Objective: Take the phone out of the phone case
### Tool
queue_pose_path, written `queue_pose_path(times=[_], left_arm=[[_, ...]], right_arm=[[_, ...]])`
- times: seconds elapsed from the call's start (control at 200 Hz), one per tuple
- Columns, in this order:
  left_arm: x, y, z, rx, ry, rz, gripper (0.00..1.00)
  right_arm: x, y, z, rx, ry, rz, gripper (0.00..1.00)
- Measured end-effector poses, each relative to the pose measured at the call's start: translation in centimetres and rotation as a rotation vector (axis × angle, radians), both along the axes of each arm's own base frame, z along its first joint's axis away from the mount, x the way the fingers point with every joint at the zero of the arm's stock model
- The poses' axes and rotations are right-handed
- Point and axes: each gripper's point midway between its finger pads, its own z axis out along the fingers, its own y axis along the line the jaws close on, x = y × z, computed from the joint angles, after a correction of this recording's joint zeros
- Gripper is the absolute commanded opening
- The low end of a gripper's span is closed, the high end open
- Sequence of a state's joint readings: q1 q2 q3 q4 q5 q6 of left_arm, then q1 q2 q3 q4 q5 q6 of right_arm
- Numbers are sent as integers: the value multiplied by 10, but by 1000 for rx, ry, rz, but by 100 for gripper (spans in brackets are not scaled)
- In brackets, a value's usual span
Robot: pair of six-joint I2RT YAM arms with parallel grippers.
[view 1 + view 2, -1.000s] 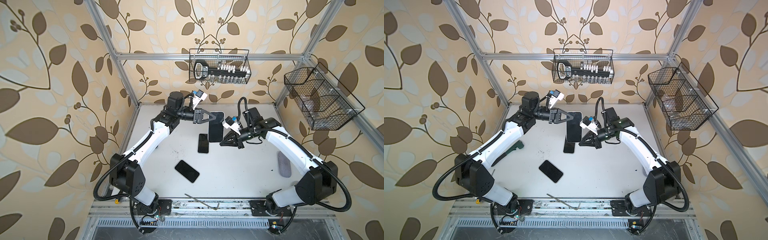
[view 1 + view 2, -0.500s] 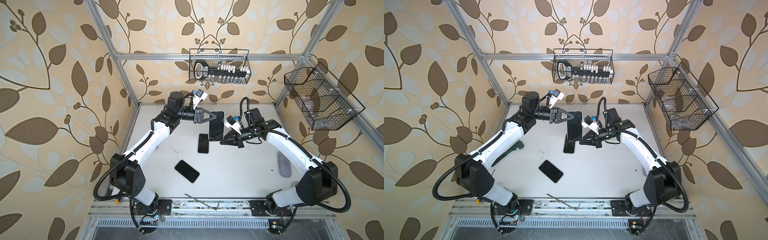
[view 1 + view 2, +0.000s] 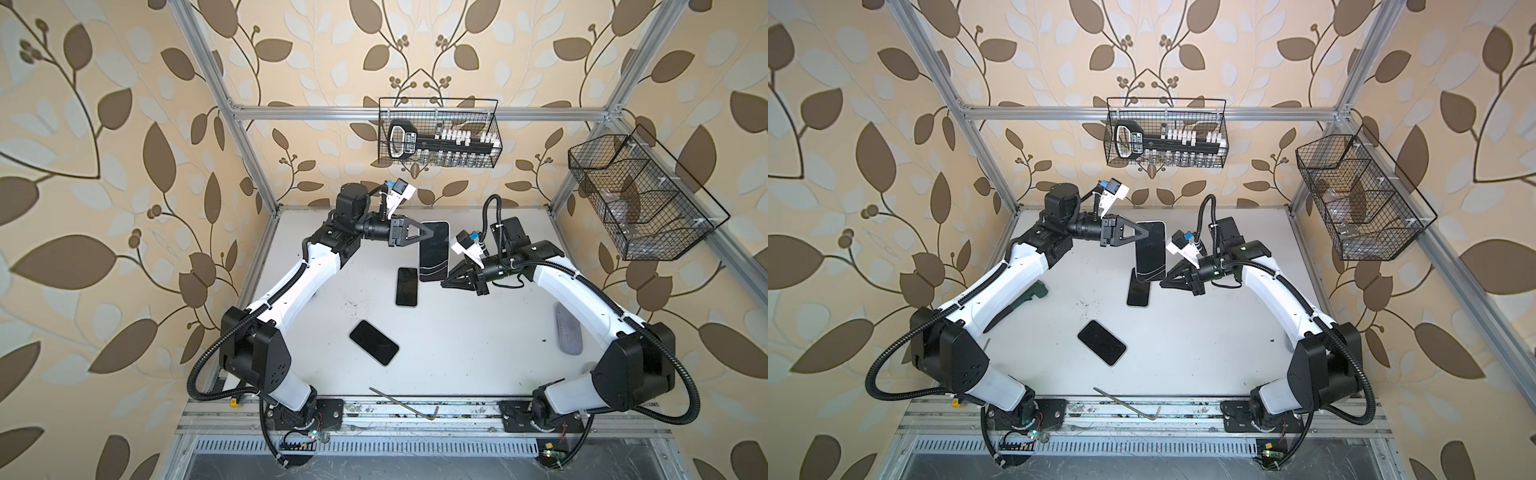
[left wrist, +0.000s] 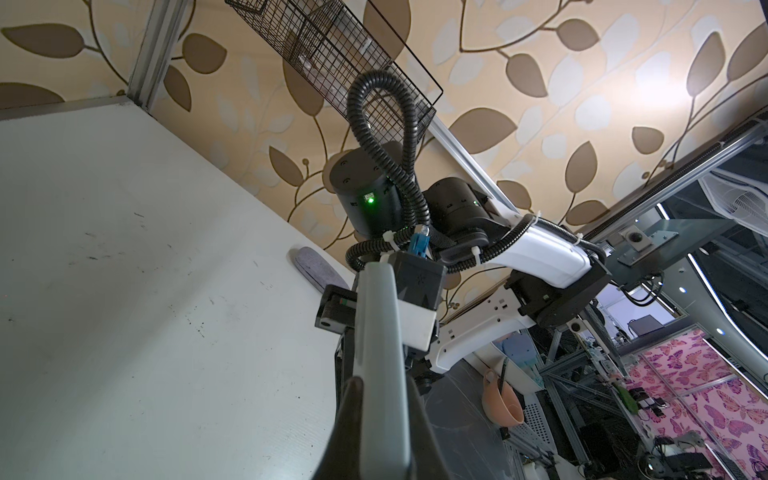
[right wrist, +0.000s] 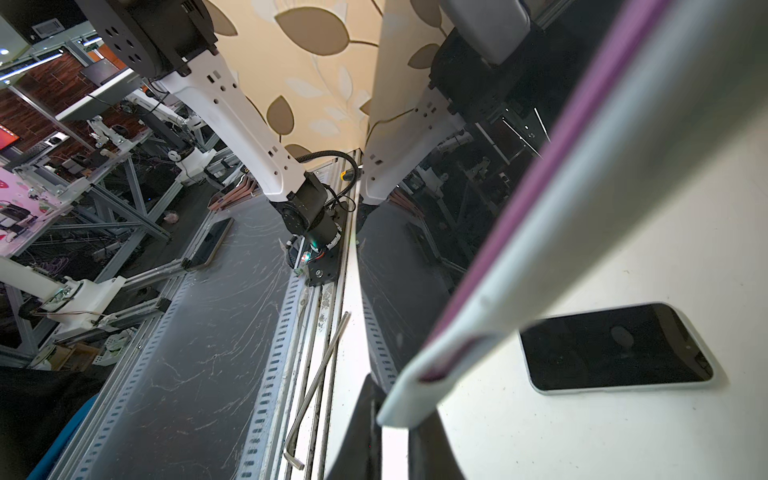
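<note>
Both top views: phone [image 3: 434, 253] in its phone case [image 5: 552, 249] hangs above the table [image 3: 478, 340], long axis 12-to-6. We log the left gripper [image 3: 427, 233] clamped on the case's 10 o'clock edge, the right gripper [image 3: 445, 284] on its 5 o'clock corner. Open room toward 6; a loose phone [image 3: 406, 286] lies below at 7.

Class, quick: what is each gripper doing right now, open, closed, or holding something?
Left gripper: closed, holding the cased phone by its far end.
Right gripper: closed, holding the same cased phone by its near corner.
</note>
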State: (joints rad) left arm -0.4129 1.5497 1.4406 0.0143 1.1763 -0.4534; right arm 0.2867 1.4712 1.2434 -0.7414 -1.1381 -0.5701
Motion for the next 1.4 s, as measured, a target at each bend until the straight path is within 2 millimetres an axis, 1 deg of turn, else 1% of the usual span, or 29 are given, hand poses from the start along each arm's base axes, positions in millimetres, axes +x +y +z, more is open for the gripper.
queue_pose_path(times=[0.21,0.39,0.824,1.129,1.154,1.194,1.299,1.399], left_arm=[[-1,-5,7,-6,-32,-18,0],[0,-7,9,-8,-34,-34,0],[7,-11,2,3,-13,-37,0],[14,-8,-6,6,1,-46,0],[12,-8,-6,5,21,-57,0],[4,-6,-3,-3,51,-110,0],[-10,-3,13,-27,49,-185,0],[-18,0,21,-38,42,-225,0]], right_arm=[[1,-6,5,25,0,-20,6],[2,-9,7,34,6,-33,6],[8,-13,-1,24,10,-81,9],[14,-16,-7,-37,-33,-135,10],[17,-18,-10,-63,-42,-155,10],[22,-24,-20,-103,-43,-193,10],[31,-38,-42,-189,-29,-268,11],[34,-43,-49,-225,-30,-292,11]])
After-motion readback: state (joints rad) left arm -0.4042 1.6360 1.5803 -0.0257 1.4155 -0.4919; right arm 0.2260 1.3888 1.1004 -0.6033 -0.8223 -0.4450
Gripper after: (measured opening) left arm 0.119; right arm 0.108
